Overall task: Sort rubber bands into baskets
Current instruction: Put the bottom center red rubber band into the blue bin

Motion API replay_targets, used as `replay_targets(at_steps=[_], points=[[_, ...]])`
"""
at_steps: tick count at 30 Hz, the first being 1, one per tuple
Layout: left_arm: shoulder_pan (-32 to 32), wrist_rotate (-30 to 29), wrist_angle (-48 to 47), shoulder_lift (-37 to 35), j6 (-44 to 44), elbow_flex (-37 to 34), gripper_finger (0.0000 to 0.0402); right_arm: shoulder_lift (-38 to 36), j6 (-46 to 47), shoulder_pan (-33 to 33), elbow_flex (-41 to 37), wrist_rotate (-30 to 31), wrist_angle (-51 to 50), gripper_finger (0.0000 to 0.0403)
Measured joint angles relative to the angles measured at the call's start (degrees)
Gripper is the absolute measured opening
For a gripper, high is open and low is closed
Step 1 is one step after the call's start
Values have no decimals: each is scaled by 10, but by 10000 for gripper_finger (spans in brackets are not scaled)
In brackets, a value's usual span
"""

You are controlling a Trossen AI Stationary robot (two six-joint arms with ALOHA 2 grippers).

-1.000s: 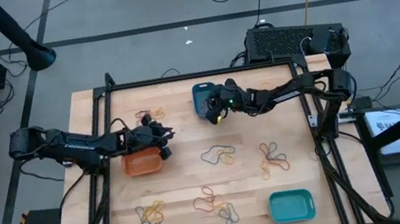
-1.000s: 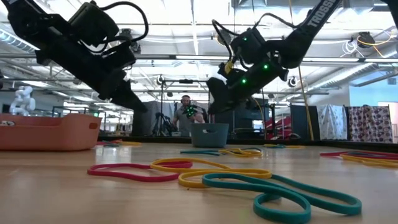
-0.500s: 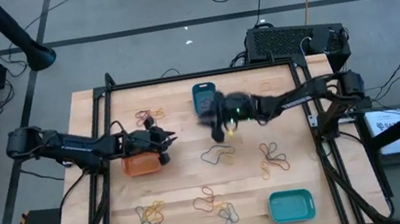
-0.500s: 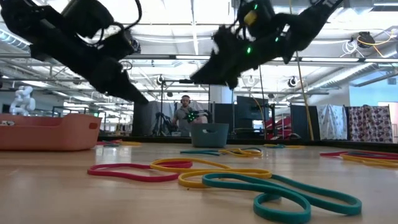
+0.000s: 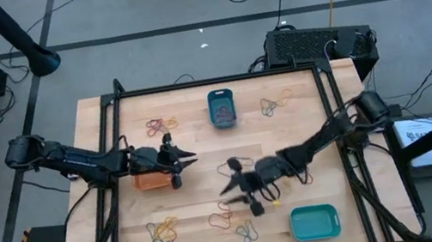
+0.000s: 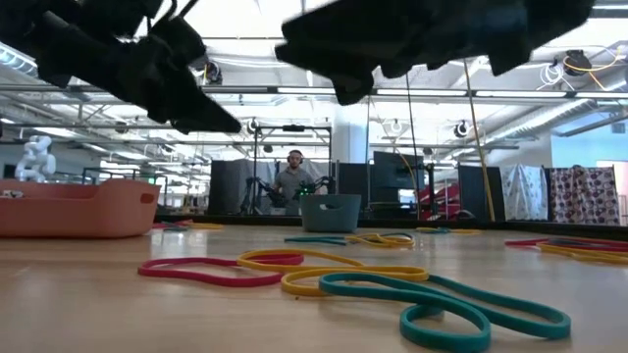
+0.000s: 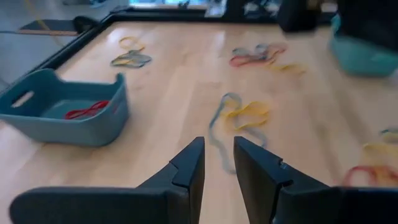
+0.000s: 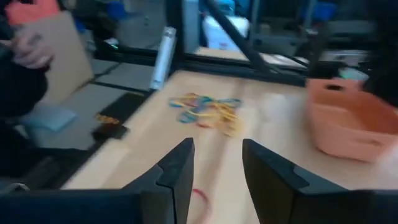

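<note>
the wooden table (image 5: 189, 112) carries all. the orange basket (image 5: 152, 180) sits under the left gripper (image 5: 181, 161), fingers slightly parted, empty. right of it, the right gripper (image 5: 239, 194), parted and empty, hovers over scattered rubber bands (image 5: 232, 220).

High view: overhead, facing straight down on the whole light wooden table (image 5: 209, 187). Low view: at tabletop height, level. Wrist views: close, forward over the tabletop. All but the left wrist view share the small rectangular orange plastic basket (image 5: 152, 180).
</note>
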Motion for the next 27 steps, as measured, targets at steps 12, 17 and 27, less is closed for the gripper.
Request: replay_targets(at_steps=[12,17,27], points=[[-120,-74,4,21,-73,0,93,198,-56,47,176,42,6,130],[-147,-101,3,24,-56,0,93,273,-105,37,322,40,-111,130],[-139,-194,-12,24,-42,0,93,303,-22,10,456,44,-433,130]])
